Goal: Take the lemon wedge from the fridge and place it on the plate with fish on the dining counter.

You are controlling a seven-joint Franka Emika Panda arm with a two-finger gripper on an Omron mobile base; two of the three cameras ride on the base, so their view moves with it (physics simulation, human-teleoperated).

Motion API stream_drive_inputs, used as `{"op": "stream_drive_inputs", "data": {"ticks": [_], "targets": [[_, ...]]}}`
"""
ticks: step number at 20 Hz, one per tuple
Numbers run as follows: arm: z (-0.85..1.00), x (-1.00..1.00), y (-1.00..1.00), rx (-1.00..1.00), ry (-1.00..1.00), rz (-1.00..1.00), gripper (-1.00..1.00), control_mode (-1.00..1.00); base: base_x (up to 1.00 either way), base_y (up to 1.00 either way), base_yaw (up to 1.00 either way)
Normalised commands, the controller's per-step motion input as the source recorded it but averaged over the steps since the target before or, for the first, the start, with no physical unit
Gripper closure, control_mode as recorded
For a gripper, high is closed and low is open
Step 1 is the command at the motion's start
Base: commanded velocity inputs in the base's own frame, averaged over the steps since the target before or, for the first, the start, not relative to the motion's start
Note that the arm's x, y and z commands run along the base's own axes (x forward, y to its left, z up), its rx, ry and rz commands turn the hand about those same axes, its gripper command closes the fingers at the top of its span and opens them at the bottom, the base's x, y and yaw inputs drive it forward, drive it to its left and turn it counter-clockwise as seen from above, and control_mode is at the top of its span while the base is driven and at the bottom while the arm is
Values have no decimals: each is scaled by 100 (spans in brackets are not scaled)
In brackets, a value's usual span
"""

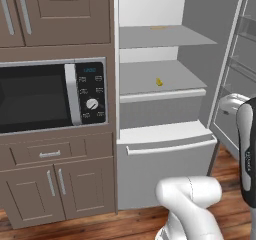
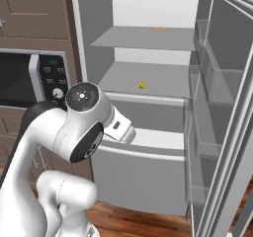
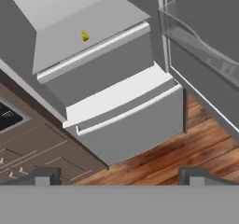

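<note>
With its door (image 2: 225, 107) swung fully open to the right, the fridge (image 1: 165, 149) exposes two light grey shelves and a closed bottom drawer (image 1: 167, 171). On the lower shelf (image 1: 160, 79) lies the wedge (image 1: 159, 82), small and bright yellow, near the front edge and roughly central; it rests alone there, touching nothing but the shelf. On the upper shelf (image 1: 165, 35) sits a thin orange-tan item (image 1: 159, 28), too faint to identify further. Door racks (image 2: 212, 83) line the inside of the door.

In the hand view, the gripper (image 3: 119, 177) looks down at the fridge front from a distance, the scene rolled at a tilt. Its two fingertips (image 3: 44, 176) stand at the far left and far right of the lower edge, spread wide apart with nothing between them. The wedge appears high in that view, well apart from the fingertips, beyond the drawer.

Left of the fridge, a black-fronted microwave (image 1: 50, 96) sits built into brown cabinets (image 1: 55, 184). Wood flooring (image 1: 125, 224) runs beneath. The arm (image 2: 64, 147) is folded close over the base, its elbow in front of the drawer in the right base view.
</note>
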Motion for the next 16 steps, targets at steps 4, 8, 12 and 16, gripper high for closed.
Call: {"op": "stream_drive_inputs", "data": {"ticks": [4,8,12,16], "targets": [[0,3,-11,-3,0,0,-100,100,2,-11,0],[0,0,0,0,0,0,-100,100,13,-60,0],[0,0,0,0,0,0,-100,100,42,-33,0],[0,0,0,0,0,0,-100,100,92,8,-3]]}}
